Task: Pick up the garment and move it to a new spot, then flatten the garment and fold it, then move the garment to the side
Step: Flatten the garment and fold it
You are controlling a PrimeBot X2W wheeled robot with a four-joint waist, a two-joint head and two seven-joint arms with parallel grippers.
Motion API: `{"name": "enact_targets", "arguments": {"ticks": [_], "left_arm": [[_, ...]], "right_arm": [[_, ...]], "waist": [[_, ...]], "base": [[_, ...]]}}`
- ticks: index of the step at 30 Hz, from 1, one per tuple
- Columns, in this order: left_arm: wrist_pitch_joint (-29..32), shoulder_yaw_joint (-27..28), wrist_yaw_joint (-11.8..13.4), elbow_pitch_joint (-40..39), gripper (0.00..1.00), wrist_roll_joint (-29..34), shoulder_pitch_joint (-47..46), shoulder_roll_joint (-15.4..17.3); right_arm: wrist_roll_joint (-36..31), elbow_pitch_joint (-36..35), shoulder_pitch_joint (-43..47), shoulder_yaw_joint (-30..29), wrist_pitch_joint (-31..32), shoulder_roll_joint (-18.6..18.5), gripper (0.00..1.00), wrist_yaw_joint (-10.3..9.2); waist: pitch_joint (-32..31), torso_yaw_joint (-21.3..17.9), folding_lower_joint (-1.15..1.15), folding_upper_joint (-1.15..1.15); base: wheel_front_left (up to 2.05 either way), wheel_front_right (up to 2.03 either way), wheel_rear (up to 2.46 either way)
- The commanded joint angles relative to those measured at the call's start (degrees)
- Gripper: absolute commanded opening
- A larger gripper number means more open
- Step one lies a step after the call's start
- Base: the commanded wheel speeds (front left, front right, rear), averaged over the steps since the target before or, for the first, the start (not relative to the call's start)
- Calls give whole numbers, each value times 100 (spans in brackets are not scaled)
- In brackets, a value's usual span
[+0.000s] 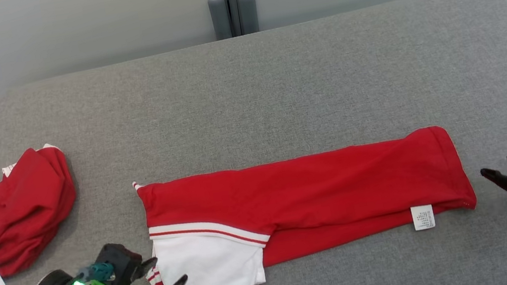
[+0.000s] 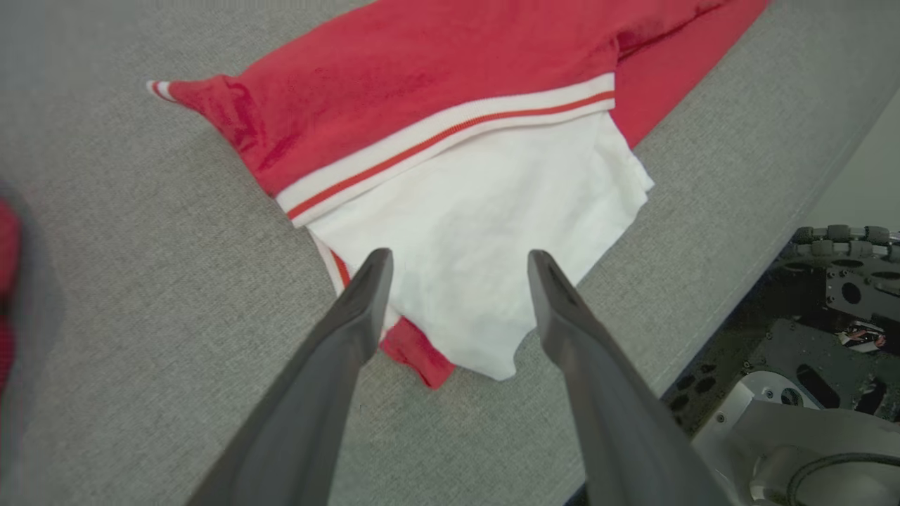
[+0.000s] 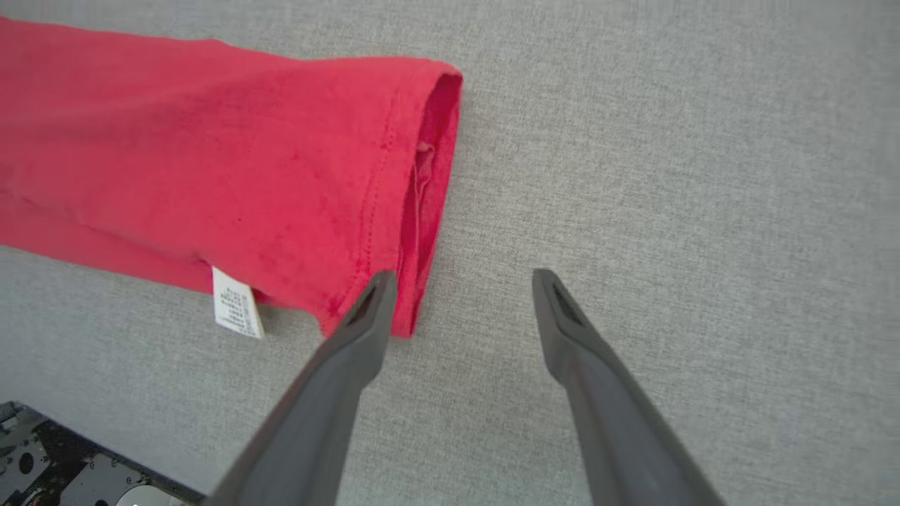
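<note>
Lying garment (image 1: pixel 301 190): a red top folded lengthwise into one long band, flat upon the grey worktop (image 1: pixel 324 76); the band looks smooth, so the flattening and a first fold appear done.
White part (image 1: pixel 206 265): a white panel edged with a red stripe at the garment's left end, sticking out past the garment's near edge; likely a sleeve or collar area the fold left uncovered.
Care label (image 1: pixel 422 217): a small white tag on the garment's near edge, close to its right end.
Left pincer (image 1: pixel 168 271): spread wide, holding nothing; poised over the garment's left end, its fingers either side of the white panel; whether it touches cloth I cannot tell.
Right pincer (image 1: pixel 497 165): spread wide, empty; just off the garment's right end, apart from the hem.
Why so placed: one pincer at each end probably readies a two-ended grip, to fold the garment across or carry it aside without sagging.
Other cloth (image 1: pixel 13 213): a crumpled red heap well off the garment's left end; seemingly set aside.
</note>
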Motion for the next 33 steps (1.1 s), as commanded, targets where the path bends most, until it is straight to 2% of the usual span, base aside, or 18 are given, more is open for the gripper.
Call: {"name": "enact_targets", "arguments": {"ticks": [1, 5, 8, 10, 13, 16, 20, 23, 25, 29, 33], "left_arm": [[-107, 67, 104, 63, 100, 69, 5, 47], [-666, 451, 582, 268, 100, 27, -37, -110], [-1416, 939, 924, 417, 100, -223, 85, -366], [-1801, 1235, 1014, 517, 100, -381, 215, -533], [-2020, 1863, 1098, 618, 100, -482, 369, -871], [-2034, 3099, 1156, 351, 100, 132, 757, -1392], [-2028, 4307, 1024, 2, 100, 1197, 1434, -2085], [-2029, 4886, 838, -38, 100, 1898, 1899, -2573], [-2030, 5177, 680, -14, 100, 2243, 2097, -2869], [-2030, 5723, 277, 35, 100, 2796, 2402, -3451], [-2031, 5935, 1, 267, 100, 3600, 2625, -3791]], "right_arm": [[103, 75, -36, -107, -71, -19, 100, -6], [421, 209, -134, -614, -620, 152, 100, -3], [509, 166, -63, -961, -1286, 263, 100, -3], [448, 129, 30, -1134, -1688, 367, 100, -3], [246, 92, 212, -1521, -1942, 576, 100, -3], [-403, -86, 490, -2535, -1968, 951, 100, -3], [-1686, -555, 1253, -4083, -1967, 1757, 100, -2], [-2639, -1070, 1831, -4945, -1970, 2366, 100, -2], [-3115, -1351, 2139, -5251, -1969, 2740, 100, -2], [-3814, -1667, 2558, -5537, -1970, 3247, 100, -2], [-4236, -1666, 2746, -5647, -1970, 3622, 100, -2]], "waist": [[-41, -5, 0, 0], [-100, -17, 0, 0], [-154, -20, 0, 0], [-190, -23, 0, 0], [-215, -4, 0, 0], [-178, -3, 0, 0], [-77, 16, 0, 0], [-28, 38, 0, 0], [7, 55, 0, 0], [46, 97, 0, 0], [77, 110, 0, 0]], "base": [[0, 0, 0], [0, 0, 0], [0, 0, 0], [0, 0, 0], [0, 0, 0], [0, 0, 0], [0, 0, 0], [0, 0, 0], [0, 0, 0], [0, 0, 0], [0, 0, 0]]}}
